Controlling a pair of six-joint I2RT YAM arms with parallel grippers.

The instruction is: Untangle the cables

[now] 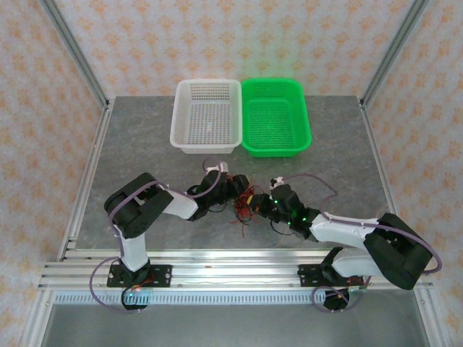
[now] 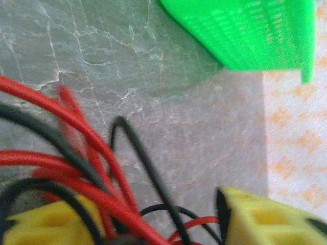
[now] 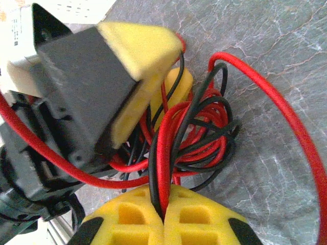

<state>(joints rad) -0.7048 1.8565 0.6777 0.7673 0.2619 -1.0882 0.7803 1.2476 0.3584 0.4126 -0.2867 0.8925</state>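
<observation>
The cables [image 1: 244, 206] are red and black, mixed strand over strand at the centre of the frame. The worktop [image 1: 145, 144] is grey stone with pale, crack-like veins. At top centre, one basket [image 1: 207, 82] is white and the other basket [image 1: 273, 79] bright green, both with a fine perforated grid. The walls [image 1: 217, 36] are pale pink with an orange floral repeat. The left end effector [image 2: 158, 224] and right end effector [image 3: 164, 214] have yellow pads on black bodies.

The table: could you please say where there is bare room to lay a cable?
Bare table left of the white basket, right of the green basket, and between baskets and arms. Crowded mid-front, where left pincer and right pincer meet in the cables.
</observation>
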